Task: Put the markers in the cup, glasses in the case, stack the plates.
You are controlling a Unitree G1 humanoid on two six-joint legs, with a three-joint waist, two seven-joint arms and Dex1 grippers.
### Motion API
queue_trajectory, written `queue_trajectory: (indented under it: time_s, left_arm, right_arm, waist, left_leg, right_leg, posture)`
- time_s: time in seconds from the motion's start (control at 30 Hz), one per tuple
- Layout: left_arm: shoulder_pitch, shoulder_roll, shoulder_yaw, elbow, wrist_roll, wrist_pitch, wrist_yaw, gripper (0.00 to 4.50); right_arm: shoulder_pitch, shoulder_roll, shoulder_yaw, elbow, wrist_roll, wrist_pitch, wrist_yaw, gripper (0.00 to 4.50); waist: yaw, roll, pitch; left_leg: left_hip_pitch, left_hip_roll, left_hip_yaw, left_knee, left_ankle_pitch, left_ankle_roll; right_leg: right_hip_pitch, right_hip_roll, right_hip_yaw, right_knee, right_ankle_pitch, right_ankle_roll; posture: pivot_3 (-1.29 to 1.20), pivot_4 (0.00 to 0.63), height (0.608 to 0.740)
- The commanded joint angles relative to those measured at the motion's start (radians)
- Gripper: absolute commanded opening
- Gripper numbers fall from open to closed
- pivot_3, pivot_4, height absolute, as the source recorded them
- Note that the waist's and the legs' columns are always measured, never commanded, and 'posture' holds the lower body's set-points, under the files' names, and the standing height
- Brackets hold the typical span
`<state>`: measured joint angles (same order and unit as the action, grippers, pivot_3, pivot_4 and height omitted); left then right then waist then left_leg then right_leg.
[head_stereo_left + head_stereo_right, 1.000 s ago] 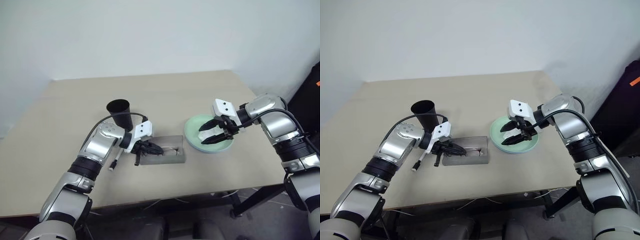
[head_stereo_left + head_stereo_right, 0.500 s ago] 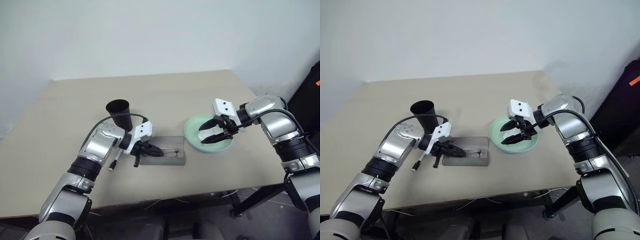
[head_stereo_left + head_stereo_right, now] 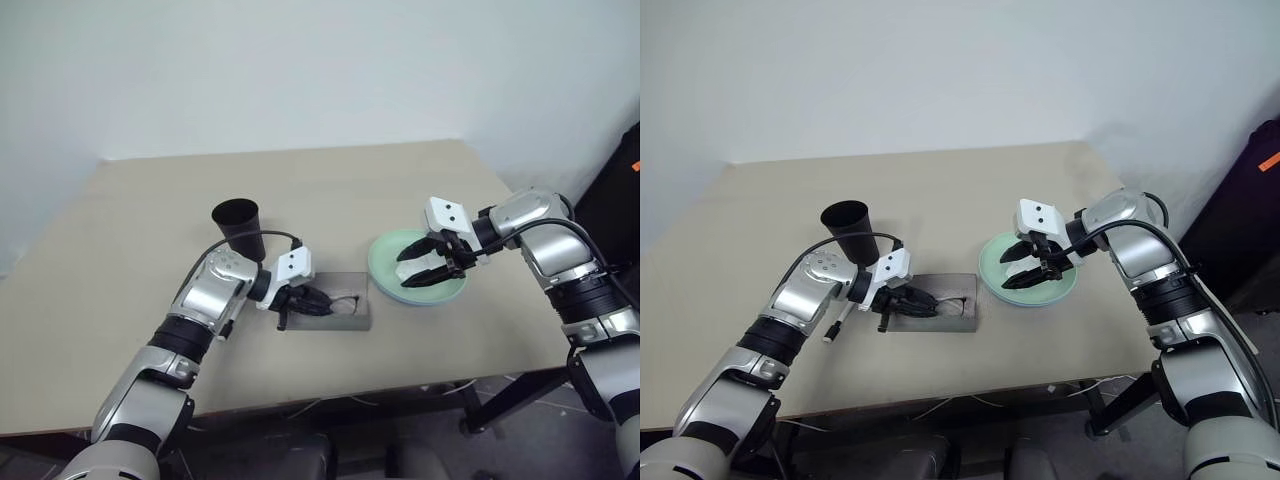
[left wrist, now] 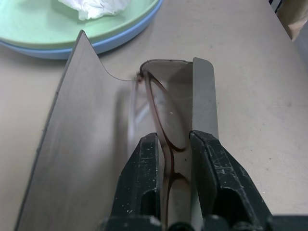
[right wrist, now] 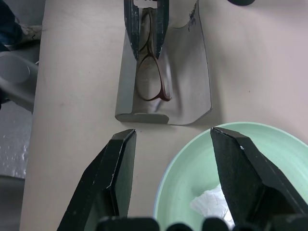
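The grey case point(image 3: 348, 316) lies open at the table's middle with the glasses point(image 4: 166, 120) resting inside along its trough. My left gripper point(image 4: 173, 139) reaches into the case end, its fingers slightly apart on either side of the glasses' frame, so it is open. The mint green plate point(image 3: 448, 288) sits on the light blue plate point(image 4: 120, 36). My right gripper point(image 3: 420, 268) hovers open over them. The black cup point(image 3: 240, 228) stands upright behind my left wrist. One marker point(image 3: 832, 328), white with a black end, lies beside my left forearm.
A crumpled white tissue point(image 5: 211, 204) lies in the green plate. The table's front edge runs close below the case, and its right edge is just past the plates. A dark object point(image 3: 1250, 200) stands off the table at the right.
My left forearm has swung in toward the case, and the gripper's fingers have parted a little around the glasses. The right arm has stayed still.
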<state>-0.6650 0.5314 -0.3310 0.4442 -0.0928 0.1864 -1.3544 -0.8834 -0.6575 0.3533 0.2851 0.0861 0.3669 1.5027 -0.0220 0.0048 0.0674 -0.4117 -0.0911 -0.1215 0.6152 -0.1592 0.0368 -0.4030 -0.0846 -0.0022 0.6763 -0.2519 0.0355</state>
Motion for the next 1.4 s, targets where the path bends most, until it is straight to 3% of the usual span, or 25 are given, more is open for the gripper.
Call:
queue_trajectory:
  time_s: [0.03, 0.5, 0.67, 1.03, 1.4]
  left_arm:
    - [-0.051, -0.009, 0.044, -0.001, -0.011, -0.042, 0.016, 1.00]
    - [-0.146, -0.030, 0.111, 0.058, -0.039, -0.078, 0.046, 1.00]
    - [-0.198, -0.038, 0.147, 0.137, -0.027, -0.097, 0.093, 0.03]
    - [-0.182, -0.038, 0.106, 0.301, 0.112, -0.208, 0.239, 0.03]
    - [-0.073, -0.017, 0.073, 0.135, 0.111, -0.132, 0.128, 0.03]
  right_arm:
    - [-0.015, 0.000, -0.016, -0.025, 0.006, -0.004, -0.004, 2.67]
    - [-0.022, 0.006, -0.014, -0.027, 0.006, 0.002, -0.001, 2.67]
    - [-0.029, 0.010, -0.016, -0.027, 0.007, 0.004, -0.003, 2.67]
    - [-0.035, 0.010, -0.021, -0.019, 0.007, 0.001, -0.004, 2.67]
    - [-0.029, 0.009, -0.022, -0.034, 0.011, 0.006, -0.003, 2.67]
  waist:
    - [0.000, 0.000, 0.000]
    - [0.000, 0.000, 0.000]
    - [-0.001, 0.000, 0.000]
    - [0.000, -0.001, 0.000]
    - [0.000, -0.001, 0.000]
  left_leg:
    - [0.000, 0.000, 0.000, 0.000, 0.000, 0.000]
    - [0.000, 0.000, 0.000, 0.000, 0.000, 0.000]
    - [0.000, -0.001, 0.000, 0.001, 0.000, 0.000]
    - [0.000, -0.001, 0.000, 0.001, 0.000, 0.001]
    - [0.000, -0.001, 0.000, 0.001, 0.000, 0.001]
  right_leg:
    - [0.000, 0.000, 0.000, 0.000, 0.000, 0.000]
    - [0.000, 0.000, 0.000, 0.000, 0.000, 0.000]
    - [0.001, 0.000, -0.001, 0.000, 0.000, 0.001]
    - [0.002, 0.000, -0.001, 0.000, 0.001, 0.002]
    - [0.001, 0.000, 0.000, 0.000, 0.001, 0.002]
  posture:
    - [0.00, 0.000, 0.740]
    - [0.00, 0.000, 0.740]
    - [0.00, 0.000, 0.740]
    - [0.00, 0.000, 0.740]
    - [0.00, 0.000, 0.740]
